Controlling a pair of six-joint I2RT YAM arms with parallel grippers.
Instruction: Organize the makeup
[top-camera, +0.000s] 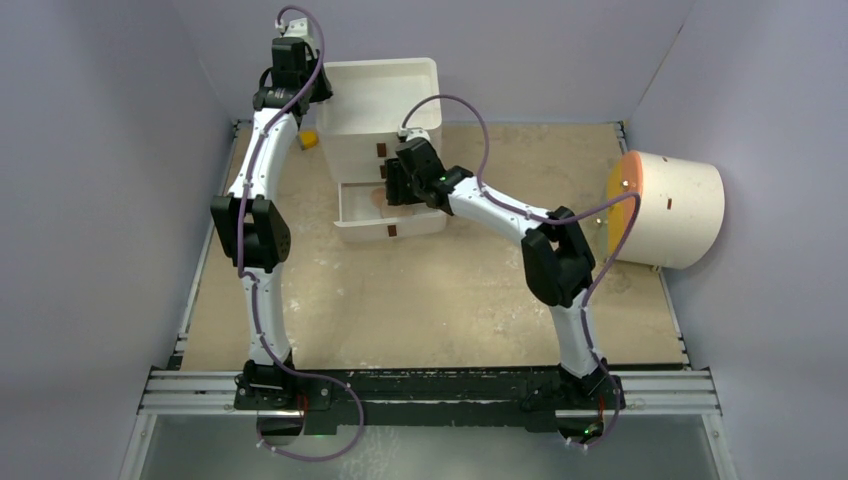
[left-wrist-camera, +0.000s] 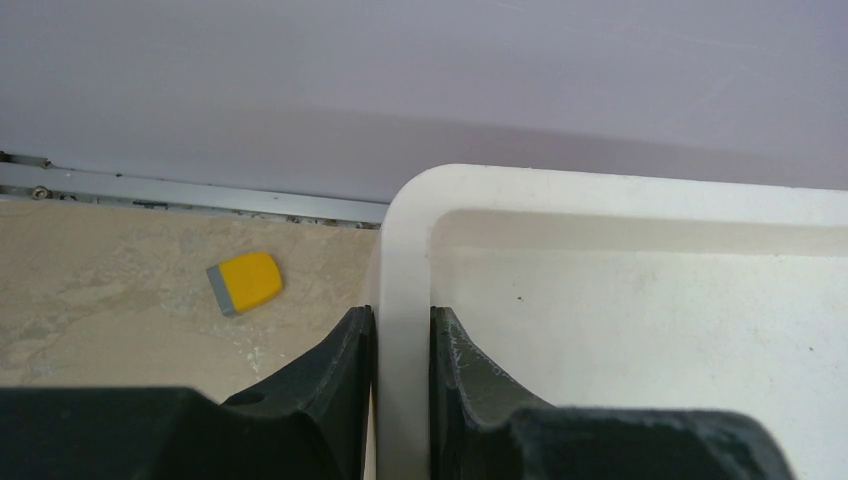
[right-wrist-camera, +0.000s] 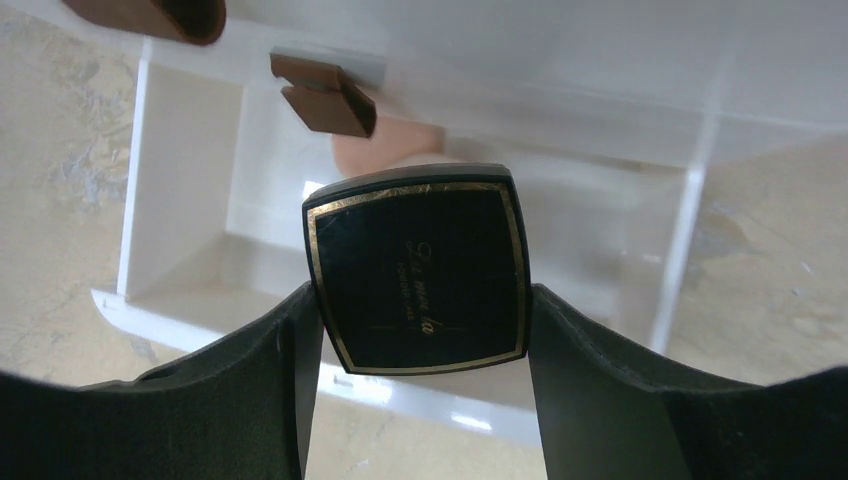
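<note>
In right claw (right-wrist-camera: 422, 300): black compact (right-wrist-camera: 418, 265), gold script illegible.

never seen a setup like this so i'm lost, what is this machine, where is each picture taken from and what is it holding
These are two robot arms bolted at the near edge of a table. The wide picture looks down from above and behind them. The other two come from a small camera on each arm's wrist, so that arm's own fingers show at the bottom.

On the table stands a white drawer box with one drawer pulled open. A small yellow block lies beside the box, and a big cream cylinder sits at the right edge.

The left fingers pinch the box's rim, one on each side of the wall. The right fingers hold a black square compact over the open drawer, where a peach disc lies.
</note>
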